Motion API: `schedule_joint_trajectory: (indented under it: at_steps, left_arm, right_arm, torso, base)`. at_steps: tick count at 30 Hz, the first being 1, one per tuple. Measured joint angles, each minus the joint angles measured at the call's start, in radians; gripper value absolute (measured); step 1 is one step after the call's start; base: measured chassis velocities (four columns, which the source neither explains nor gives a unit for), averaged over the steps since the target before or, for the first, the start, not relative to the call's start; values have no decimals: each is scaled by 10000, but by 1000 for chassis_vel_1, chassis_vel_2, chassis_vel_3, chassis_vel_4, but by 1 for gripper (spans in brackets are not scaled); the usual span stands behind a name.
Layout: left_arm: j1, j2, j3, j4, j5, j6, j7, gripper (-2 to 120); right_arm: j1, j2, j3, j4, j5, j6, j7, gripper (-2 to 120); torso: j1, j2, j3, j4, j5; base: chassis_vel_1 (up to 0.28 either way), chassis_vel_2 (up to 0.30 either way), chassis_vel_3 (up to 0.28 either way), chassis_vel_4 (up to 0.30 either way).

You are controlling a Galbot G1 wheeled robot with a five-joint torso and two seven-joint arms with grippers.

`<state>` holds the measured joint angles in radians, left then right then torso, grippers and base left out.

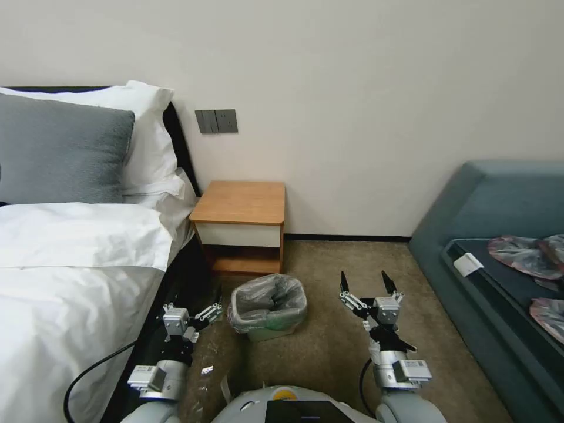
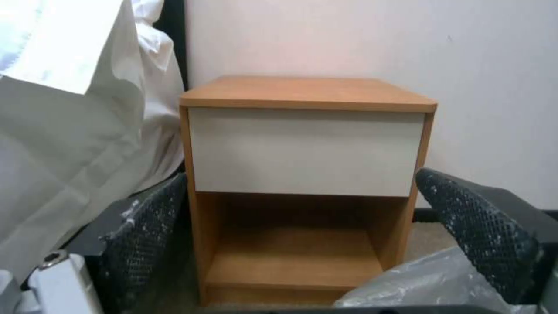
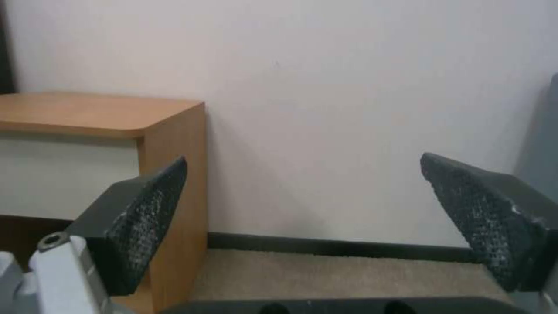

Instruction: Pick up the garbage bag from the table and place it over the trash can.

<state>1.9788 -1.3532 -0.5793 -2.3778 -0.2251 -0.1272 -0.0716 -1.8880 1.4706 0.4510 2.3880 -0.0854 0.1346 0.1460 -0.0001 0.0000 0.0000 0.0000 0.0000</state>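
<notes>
The garbage bag [image 1: 267,296] lines the trash can [image 1: 271,332] between both spread-fingered grippers, left [image 1: 200,311] and right [image 1: 364,284], bed [image 1: 70,282] alongside.

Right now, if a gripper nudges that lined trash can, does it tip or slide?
Probably slides: the trash can is low and squat on carpet. Looks like light plastic, so a small push may shift it. The garbage bag over its rim looks thin and crinkly; it would likely snag or pull off.
</notes>
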Motion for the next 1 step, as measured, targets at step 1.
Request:
schedule_joint_trajectory:
  at_steps: [1]
  left_arm:
    - [0, 0, 0, 0, 0, 0, 0, 100]
  right_arm:
    - [0, 0, 0, 0, 0, 0, 0, 100]
  torso:
    - [0, 0, 0, 0, 0]
  base:
    - [0, 0, 0, 0]
